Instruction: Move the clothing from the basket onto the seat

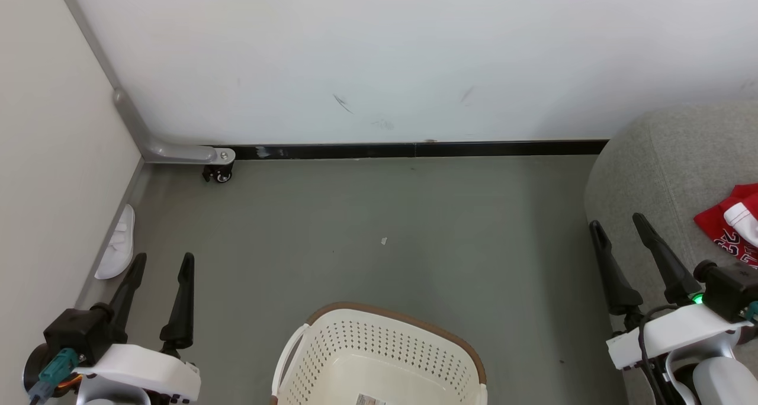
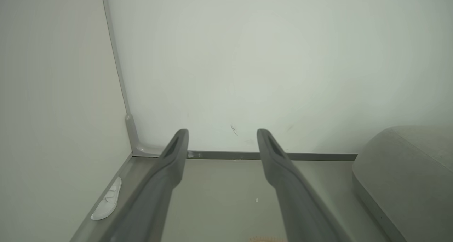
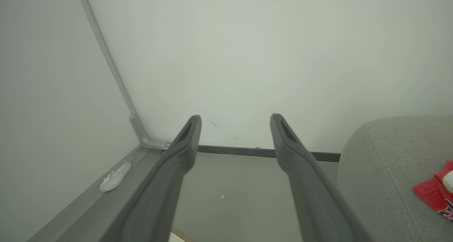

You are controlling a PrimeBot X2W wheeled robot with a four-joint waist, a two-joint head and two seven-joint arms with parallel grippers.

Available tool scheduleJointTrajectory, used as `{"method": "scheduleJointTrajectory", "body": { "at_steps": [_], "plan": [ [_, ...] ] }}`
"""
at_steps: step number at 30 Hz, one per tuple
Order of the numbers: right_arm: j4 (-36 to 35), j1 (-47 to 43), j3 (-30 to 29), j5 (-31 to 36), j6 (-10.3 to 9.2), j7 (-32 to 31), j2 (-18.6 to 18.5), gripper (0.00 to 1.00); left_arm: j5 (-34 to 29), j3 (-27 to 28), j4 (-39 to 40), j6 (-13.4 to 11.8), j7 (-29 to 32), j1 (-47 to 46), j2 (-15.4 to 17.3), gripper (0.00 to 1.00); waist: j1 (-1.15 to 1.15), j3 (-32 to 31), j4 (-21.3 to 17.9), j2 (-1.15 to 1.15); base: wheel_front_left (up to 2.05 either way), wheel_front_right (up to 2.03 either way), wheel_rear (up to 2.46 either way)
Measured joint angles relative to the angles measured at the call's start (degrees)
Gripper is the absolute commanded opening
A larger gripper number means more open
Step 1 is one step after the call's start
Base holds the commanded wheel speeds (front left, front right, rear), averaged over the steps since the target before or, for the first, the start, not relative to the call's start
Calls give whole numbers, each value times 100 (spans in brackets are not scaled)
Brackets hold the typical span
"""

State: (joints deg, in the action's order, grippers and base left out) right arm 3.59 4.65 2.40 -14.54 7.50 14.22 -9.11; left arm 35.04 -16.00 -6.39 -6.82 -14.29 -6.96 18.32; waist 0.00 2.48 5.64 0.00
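The cream basket (image 1: 379, 357) with a brown rim stands on the floor at the bottom centre of the head view; the part of its inside that shows holds no clothing. Red clothing (image 1: 734, 221) with white panels lies on the grey seat (image 1: 663, 174) at the right, and its red edge (image 3: 433, 194) shows on the seat (image 3: 382, 174) in the right wrist view. My left gripper (image 1: 163, 262) is open at the lower left, left of the basket. My right gripper (image 1: 619, 222) is open at the lower right, over the seat's left edge. Both hold nothing.
A white slipper (image 1: 117, 244) lies by the left wall. A grey corner bracket with a small caster (image 1: 218, 173) sits at the wall base. White walls close the left and far sides. Grey floor (image 1: 385, 215) stretches between basket and far wall.
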Motion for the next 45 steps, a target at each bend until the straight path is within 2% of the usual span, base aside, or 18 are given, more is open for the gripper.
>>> {"method": "scheduleJointTrajectory", "body": {
  "at_steps": [30,37,38,41,45],
  "plan": [
    [-274,-118,-30,156,0,1,129,100,-348,270,-9,153,0,66,-207,100,0,-19,-25,0,0,0,0],
    [-282,-215,-66,156,0,1,145,100,-390,320,-31,278,0,68,-244,100,0,-33,-23,0,0,0,0],
    [-272,-229,-65,156,0,0,148,0,-389,316,-36,315,0,73,-255,0,0,-38,-22,0,0,0,0],
    [-74,-332,9,153,0,-11,243,0,-377,219,-233,318,16,204,-463,0,0,-37,-23,0,0,0,0],
    [-36,-441,15,10,0,-11,272,0,-223,234,-250,331,62,268,-527,0,0,-37,-24,0,0,0,0]
  ]
}}
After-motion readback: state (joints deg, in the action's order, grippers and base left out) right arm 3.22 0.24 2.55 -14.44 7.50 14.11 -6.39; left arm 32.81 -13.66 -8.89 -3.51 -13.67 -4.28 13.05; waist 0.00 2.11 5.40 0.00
